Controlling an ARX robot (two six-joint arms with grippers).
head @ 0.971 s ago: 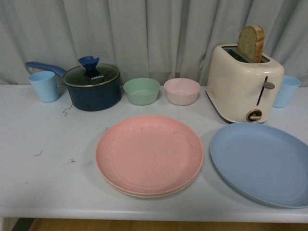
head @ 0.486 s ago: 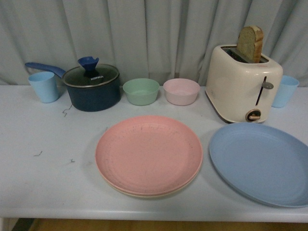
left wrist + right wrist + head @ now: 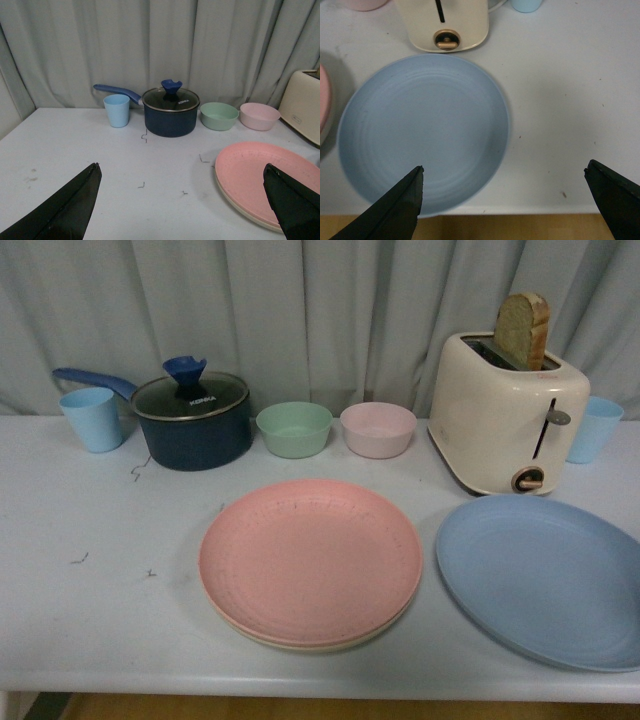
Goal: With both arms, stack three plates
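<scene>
Front view: the pink plate (image 3: 310, 558) lies at the middle of the table (image 3: 100, 530), stacked on the beige plate (image 3: 320, 645), of which only a thin rim shows along the near edge. The blue plate (image 3: 545, 580) lies flat by itself to the right, near the pair but apart from it, just in front of the toaster (image 3: 500, 420). A bread slice (image 3: 522, 328) stands up from the toaster slot. Along the back, before the curtain, stand a blue cup (image 3: 92, 420), a lidded pot (image 3: 195, 425), a green bowl (image 3: 294, 430) and a pink bowl (image 3: 378, 430). A second cup (image 3: 594, 430) stands behind the toaster.

No arm shows in this view. In the left wrist view the left gripper (image 3: 181, 167) is spread wide above the table, the pink plate lying toward one finger. In the right wrist view the right gripper (image 3: 505, 166) is likewise wide apart, looking down on the blue plate, with the table's front edge below.
</scene>
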